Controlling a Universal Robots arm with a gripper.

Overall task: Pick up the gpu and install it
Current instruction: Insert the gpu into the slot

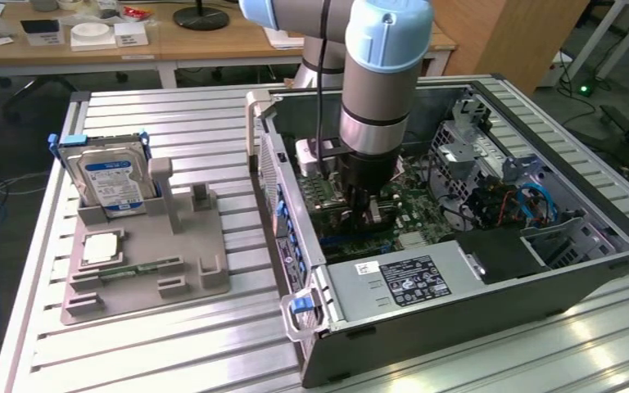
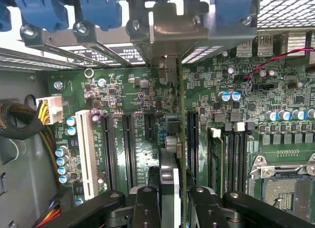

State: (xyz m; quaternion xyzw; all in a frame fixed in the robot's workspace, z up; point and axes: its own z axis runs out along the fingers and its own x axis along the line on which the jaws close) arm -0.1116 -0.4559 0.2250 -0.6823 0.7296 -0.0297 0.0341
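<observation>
My gripper reaches down into the open computer case, just above the green motherboard. In the wrist view the gpu appears edge-on as a thin card running between the two black fingers. Its silver-grey bracket stands against the case's rear slot openings. The gripper is shut on the card. The card stands upright in line with the black expansion slots; whether its edge sits in a slot is hidden.
A grey fixture on the exterior view's left carries the hard drive with a blue label, a chip and a memory stick. Inside the case are a power supply, a white slot, cables and the processor socket.
</observation>
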